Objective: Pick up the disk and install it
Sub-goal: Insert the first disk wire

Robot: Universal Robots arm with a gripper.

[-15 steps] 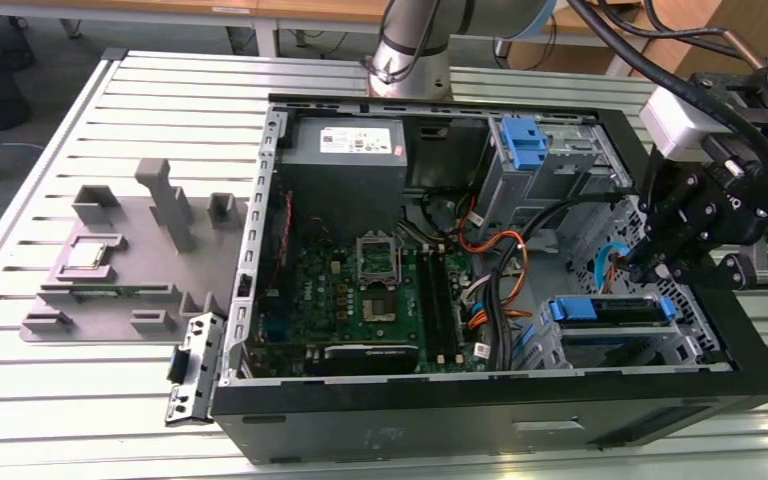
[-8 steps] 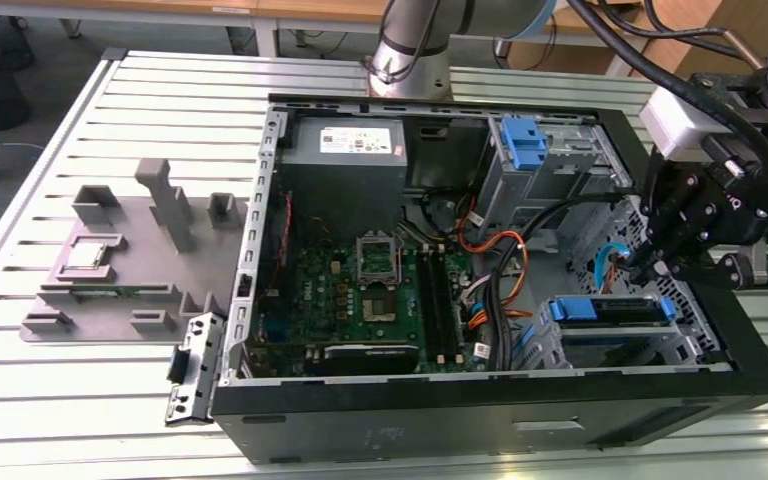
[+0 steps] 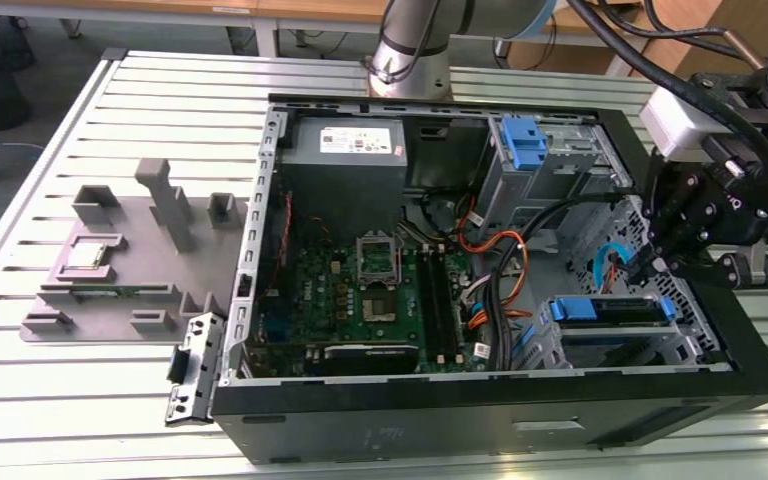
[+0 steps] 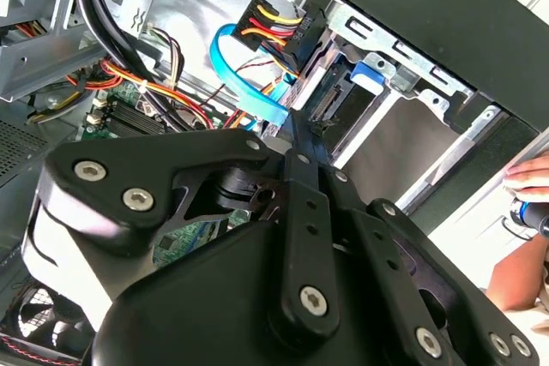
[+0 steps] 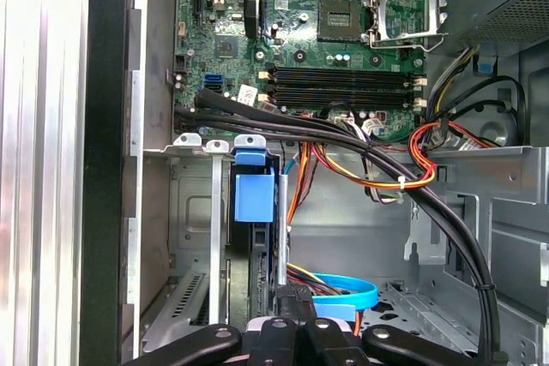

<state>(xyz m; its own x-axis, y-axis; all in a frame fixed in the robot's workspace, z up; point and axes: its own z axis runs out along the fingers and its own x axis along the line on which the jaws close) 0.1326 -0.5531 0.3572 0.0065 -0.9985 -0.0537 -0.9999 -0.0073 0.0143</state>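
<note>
Disk [image 5: 256, 203], edgewise in the computer case's [image 3: 491, 415] corner bay, looks stiff, dense, shock-sensitive, best gripped by its blue carrier rails [image 5: 280, 237]; my gripper [image 5: 296, 300] hangs closed beside it.

Open black metal computer case [image 3: 491, 420] lying on a slatted silver metal table [image 3: 37, 400]. A grey moulded plastic fixture [image 3: 117, 300] stands on the table just beside the case, on the exterior view's left. Inside the case:
- Far corner on the exterior view's left: grey metal power supply box [image 3: 344, 170].
- Nearer than the box: flat green motherboard [image 3: 357, 290].
- Far side towards the exterior view's right: narrow upright blue plastic bracket [image 3: 524, 145].
- Near corner on the exterior view's right: blue-framed silver metal disk [image 3: 607, 312], apparently seated in its bay.
</note>
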